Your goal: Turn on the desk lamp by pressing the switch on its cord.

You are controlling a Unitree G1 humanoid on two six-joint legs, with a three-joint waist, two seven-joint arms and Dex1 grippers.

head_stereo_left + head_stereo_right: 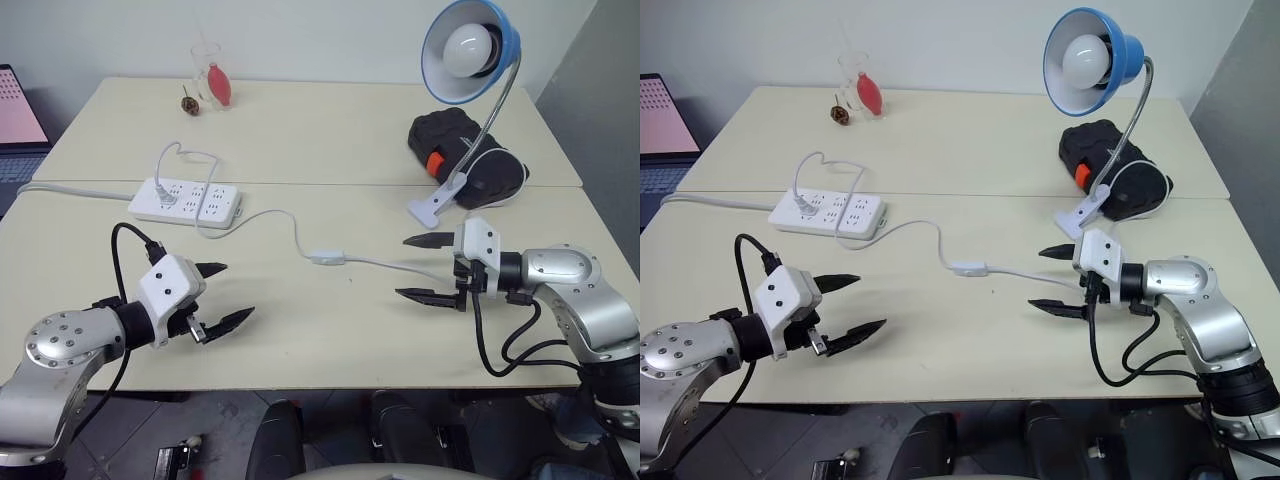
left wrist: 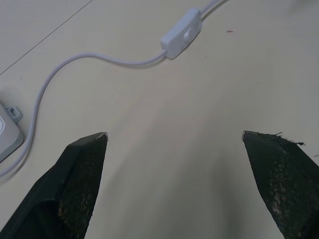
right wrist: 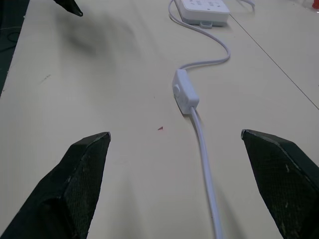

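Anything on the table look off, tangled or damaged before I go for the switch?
Nothing stands out. The switch lies flat on the table, its cord loosely curved, not knotted. The desk lamp stands upright and unlit.

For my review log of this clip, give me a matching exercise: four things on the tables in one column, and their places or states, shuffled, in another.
Things:
1. switch
2. desk lamp
3. power strip
4. left pincer

Places or states:
A. clipped at the table edge beside a black bag
B. open, empty, hovering over the near table
C. lying on the near table between the two pincers
D. has a white plug in it

Pairs: 1-C, 2-A, 3-D, 4-B
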